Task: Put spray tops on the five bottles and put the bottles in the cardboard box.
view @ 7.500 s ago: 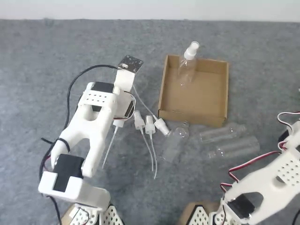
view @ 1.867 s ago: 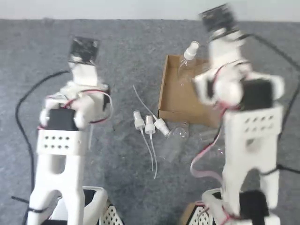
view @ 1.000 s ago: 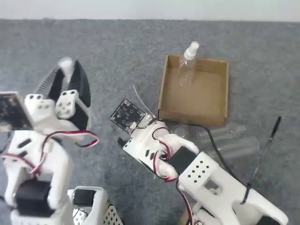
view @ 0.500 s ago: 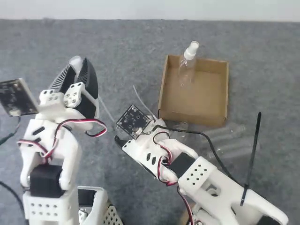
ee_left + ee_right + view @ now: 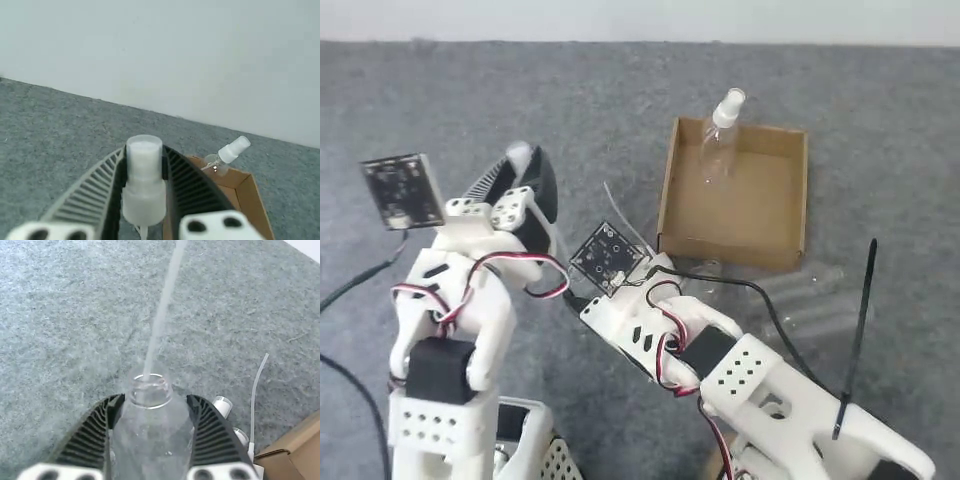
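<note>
Grey carpet-like surface ran back to a pale wall, with the cardboard box lying open toward the far right. One capped bottle already lay in it, resting against the far wall of the box with its spray head sticking out over the rim. By that count, one of the five was done.

The second was mid-assembly. The left tool was clenched on a spray top, held up off the surface to the left of the box. The right tool gripped an open clear bottle by its shoulders, mouth up, near the middle of the scene. The top's thin dip tube slanted down into the bottle's neck, but the head itself was well apart from the neck, so seating and tightening remained.

Loose spray tops lay just beside the box's near left corner, and more bare bottles lay on the near side of the box. Their exact number could not be told.
</note>
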Tool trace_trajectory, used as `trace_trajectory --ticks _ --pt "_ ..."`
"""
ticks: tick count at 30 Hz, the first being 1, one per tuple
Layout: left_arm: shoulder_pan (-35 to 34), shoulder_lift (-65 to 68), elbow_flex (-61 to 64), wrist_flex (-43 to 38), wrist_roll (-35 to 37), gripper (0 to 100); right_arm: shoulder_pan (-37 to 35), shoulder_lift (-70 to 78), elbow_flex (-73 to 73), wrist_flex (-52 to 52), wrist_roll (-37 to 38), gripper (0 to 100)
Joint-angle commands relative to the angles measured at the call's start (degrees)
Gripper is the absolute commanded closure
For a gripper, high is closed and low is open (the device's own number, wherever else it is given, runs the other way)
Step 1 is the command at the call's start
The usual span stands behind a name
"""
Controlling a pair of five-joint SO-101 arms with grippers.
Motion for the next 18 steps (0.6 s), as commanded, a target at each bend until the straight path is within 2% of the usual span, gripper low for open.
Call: trace_trajectory --ticks 1,7,11,18 --pt "0.88 -1.14 -0.22 -1.41 0.62 99 -0.40 -2.86 -0.53 -1.01 -0.70 99.3" --pt "0.35 -1.41 4.26 0.88 0.26 99 -0.31 -2.86 -0.26 -0.66 -0.35 99.3" --pt "0.88 -1.41 4.26 2.73 -3.08 99 0.04 -2.86 0.26 -2.77 -0.70 99.3" --pt "0.62 -1.41 4.97 4.13 -4.04 99 2.77 -2.77 7.56 -23.25 -0.79 99.3"
